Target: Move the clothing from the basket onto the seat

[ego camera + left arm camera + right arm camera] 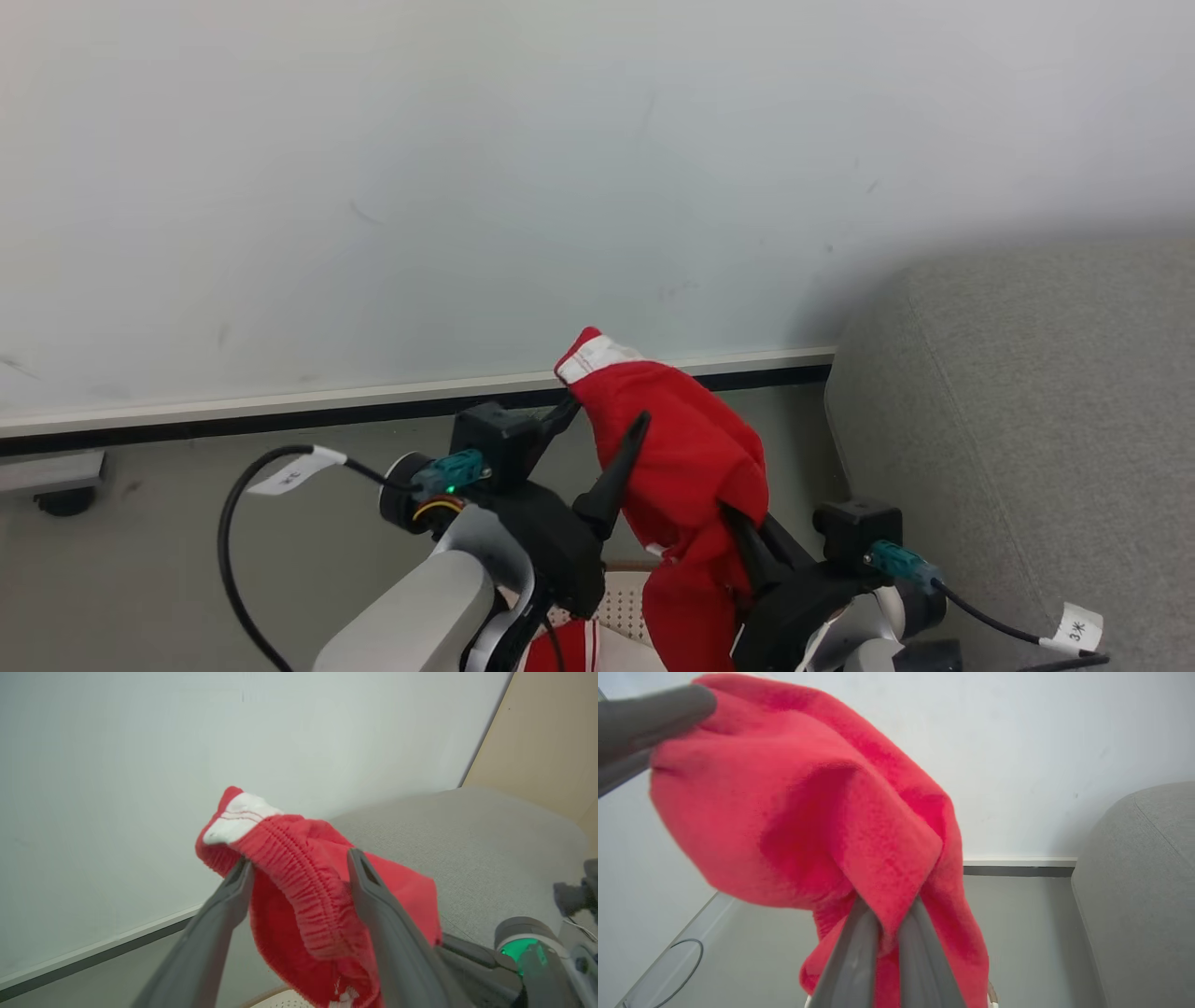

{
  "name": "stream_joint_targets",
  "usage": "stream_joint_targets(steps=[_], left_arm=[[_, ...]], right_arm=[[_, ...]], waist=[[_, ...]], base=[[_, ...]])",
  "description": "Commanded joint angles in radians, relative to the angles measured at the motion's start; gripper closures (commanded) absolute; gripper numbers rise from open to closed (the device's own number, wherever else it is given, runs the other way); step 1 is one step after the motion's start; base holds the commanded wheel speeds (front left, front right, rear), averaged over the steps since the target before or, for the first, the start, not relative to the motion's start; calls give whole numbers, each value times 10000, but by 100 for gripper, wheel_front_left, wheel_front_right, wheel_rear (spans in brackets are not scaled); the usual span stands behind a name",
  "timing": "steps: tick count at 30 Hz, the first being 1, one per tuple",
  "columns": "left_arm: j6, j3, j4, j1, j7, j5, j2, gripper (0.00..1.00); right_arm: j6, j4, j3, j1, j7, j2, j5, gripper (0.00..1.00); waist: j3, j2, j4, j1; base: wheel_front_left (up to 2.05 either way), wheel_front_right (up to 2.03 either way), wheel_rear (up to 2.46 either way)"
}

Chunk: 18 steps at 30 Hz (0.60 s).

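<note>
One pinch carries everything!
Our right gripper (892, 905) clamps the red clothing (681, 448) above the basket (627, 602), beside the seat (1027, 392); our left gripper (300, 858) stands spread, fabric between its fingers. It could snag as we swing.

The grey floor (140, 560) bears the grey seat (1027, 420) by the wall and the basket (624, 602).
</note>
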Motion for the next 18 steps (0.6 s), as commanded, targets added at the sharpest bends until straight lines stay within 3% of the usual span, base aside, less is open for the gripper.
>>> stream_joint_targets(steps=[1,10,18], left_arm=[[-38,10,77,195,-190,58,115,0],[-367,232,549,1251,-1501,61,756,0],[-164,788,81,2526,-1888,452,1411,0]], right_arm=[[4,-123,-49,143,17,15,-71,100],[4,-1048,-845,679,402,13,-563,100],[4,-1714,-1381,956,760,12,-1020,100]], waist=[[29,-1,-99,-1],[119,-1,-570,-1],[243,-1,-997,-1]], base=[[0,0,0],[0,0,0],[0,0,0]])
